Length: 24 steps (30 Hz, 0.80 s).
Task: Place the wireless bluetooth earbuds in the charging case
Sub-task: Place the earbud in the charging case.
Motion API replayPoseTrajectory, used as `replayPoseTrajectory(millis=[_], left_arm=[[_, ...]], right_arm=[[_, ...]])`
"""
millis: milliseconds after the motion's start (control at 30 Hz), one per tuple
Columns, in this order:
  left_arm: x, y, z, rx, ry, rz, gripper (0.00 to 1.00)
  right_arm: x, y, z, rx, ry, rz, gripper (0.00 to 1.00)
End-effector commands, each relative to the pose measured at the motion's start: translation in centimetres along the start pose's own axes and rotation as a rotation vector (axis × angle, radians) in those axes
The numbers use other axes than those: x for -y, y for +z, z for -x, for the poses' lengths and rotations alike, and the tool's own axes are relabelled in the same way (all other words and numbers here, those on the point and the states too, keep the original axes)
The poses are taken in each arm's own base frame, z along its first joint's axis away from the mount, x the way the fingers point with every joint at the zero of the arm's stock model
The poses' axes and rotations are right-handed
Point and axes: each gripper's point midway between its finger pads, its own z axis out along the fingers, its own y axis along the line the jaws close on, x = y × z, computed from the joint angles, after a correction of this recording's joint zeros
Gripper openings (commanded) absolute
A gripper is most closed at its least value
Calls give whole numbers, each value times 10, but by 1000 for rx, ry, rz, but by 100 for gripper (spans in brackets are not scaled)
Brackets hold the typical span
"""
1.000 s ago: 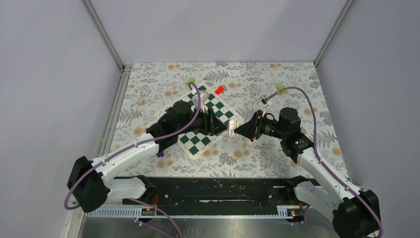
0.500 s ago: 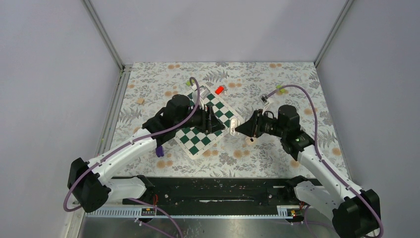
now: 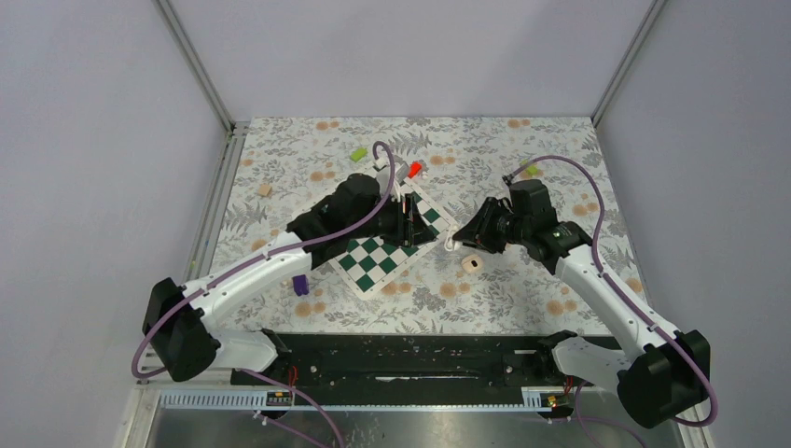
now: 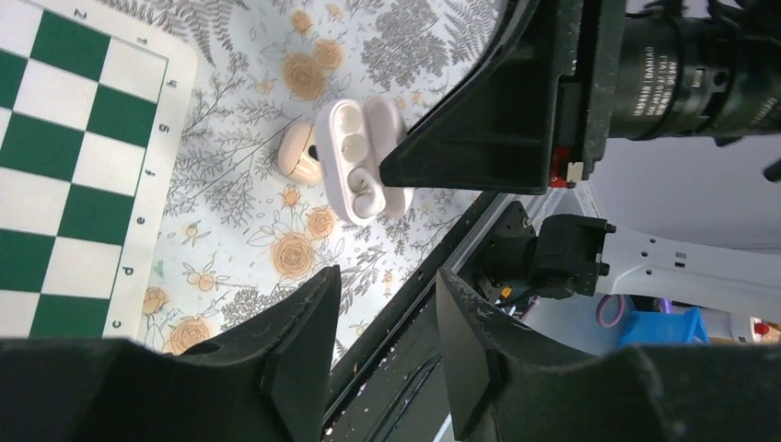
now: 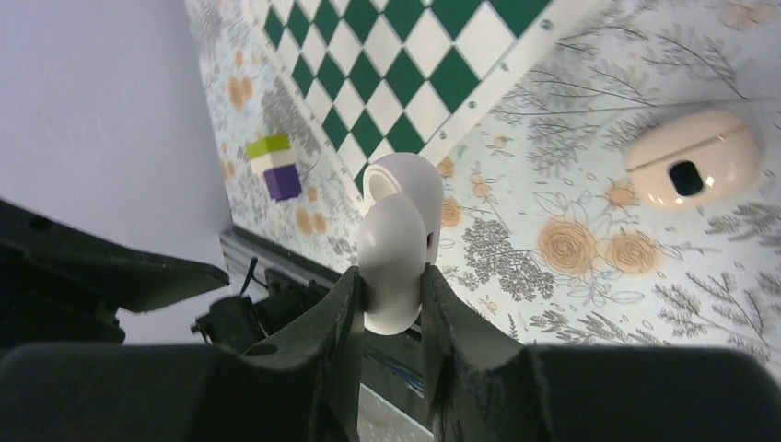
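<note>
Right gripper (image 5: 390, 290): narrow, fingers pinched on the open charging case, which sticks out past the tips.
Charging case: white, open, its lid and base forming two smooth rounded lobes side by side. The left wrist view shows two round hollows in one lobe. It is held off the mat, straight ahead of the left gripper and between the two grippers' tips.
Another object: beige and rounded, with a seam line and a dark spot facing up. It lies on the floral mat (image 3: 522, 159) just beside the right gripper's tips, on their near side in the top view, and neither gripper touches it.
Left gripper (image 4: 385, 281): jaws partway apart with nothing between them. It points toward the right gripper.
Chessboard (image 3: 373, 261): green and white, flat on the mat under the left gripper. Its edge lies just past the right gripper's tips.
Red block (image 3: 413, 169): on the mat near the left gripper, on its far side.
Purple block (image 3: 299, 285): well behind the left gripper, beside that arm.
</note>
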Motion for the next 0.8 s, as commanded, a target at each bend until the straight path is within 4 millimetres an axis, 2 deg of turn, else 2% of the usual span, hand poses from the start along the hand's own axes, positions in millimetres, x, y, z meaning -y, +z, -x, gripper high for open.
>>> replayPoseTrajectory(millis=[0,133,300,500,767], left_arm=[[10,8,18,36,-26,4,43],[11,19,15,2,-4,25,43],[16,35,13,-11,24,42,43],[19,51,12,18,35,44,37],[11,58,20,59,49,87,29]], right_arm=[[13,-9,15,107,131,-142,0],[14,-15,19,105,133,-197,0],[7,-14,21,94,141,-188,0],[-7,-9,18,52,148,-116,0],[-17,-10,17,35,142,-72,0]])
